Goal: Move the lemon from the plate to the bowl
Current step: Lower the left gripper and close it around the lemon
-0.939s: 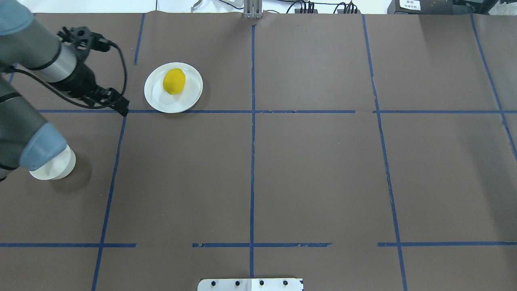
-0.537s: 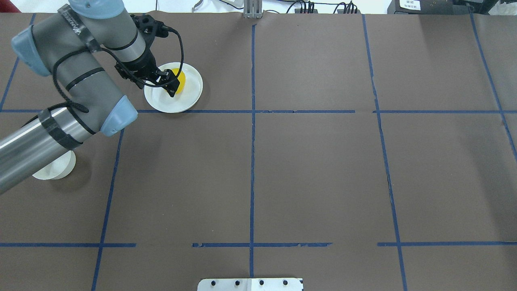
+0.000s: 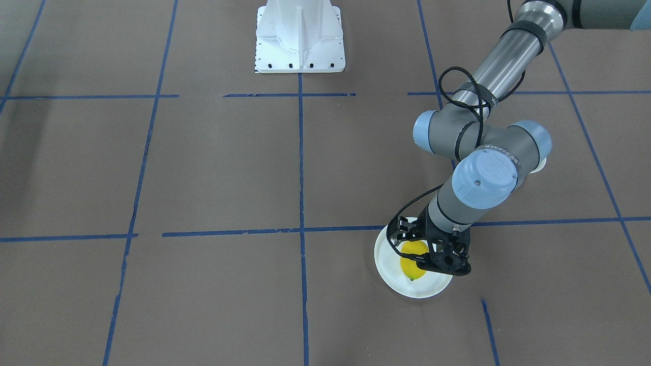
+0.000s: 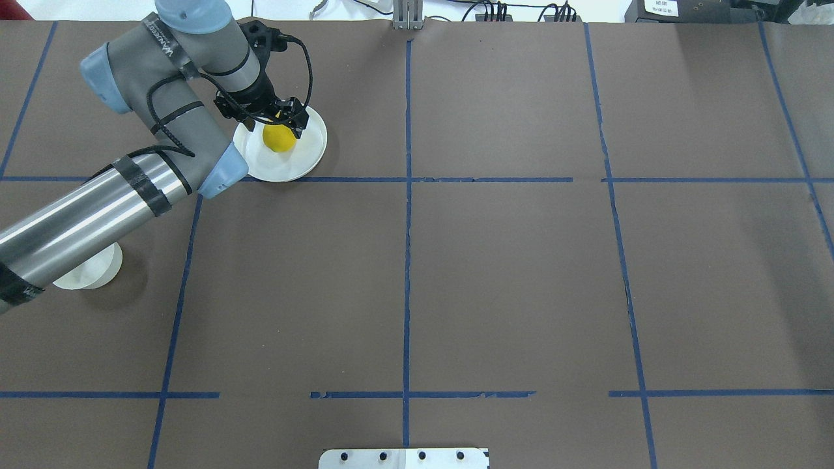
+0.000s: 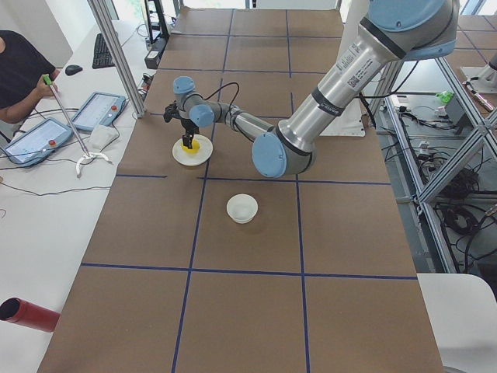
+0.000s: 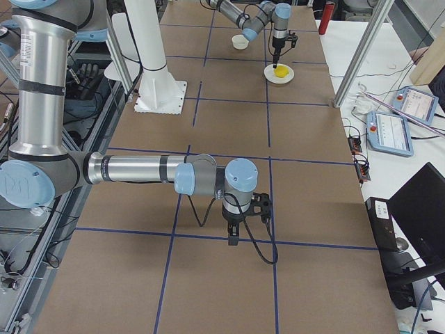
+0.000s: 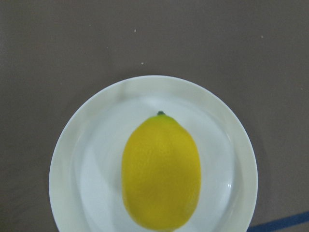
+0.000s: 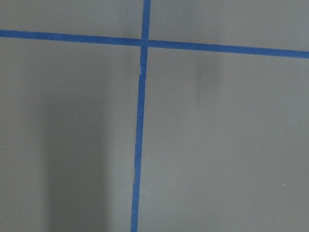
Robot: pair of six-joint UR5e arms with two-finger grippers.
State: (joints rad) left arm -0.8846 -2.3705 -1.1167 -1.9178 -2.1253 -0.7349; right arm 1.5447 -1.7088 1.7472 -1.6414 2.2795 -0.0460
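The left arm stretches to the overhead view's upper left, its claw (image 4: pixel 281 124) pointing down over the lemon (image 7: pixel 161 171) lying on the plate (image 7: pixel 67 159); it is open. Only the two end views show the whole bowl (image 5: pixel 241 208), the left-end one at frame centre.

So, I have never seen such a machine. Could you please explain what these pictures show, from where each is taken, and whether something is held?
This is a robot with two arms at a brown table marked with blue tape. Two pictures look down, one from behind the robot, one facing it; two look along the table from its ends; two come from cameras on the wrists. A lemon lies on a flat white plate; an empty white bowl stands apart. The left gripper hovers just above the lemon and looks open, so nothing is held. The right gripper hangs over the table far away; whether it is open cannot be told.
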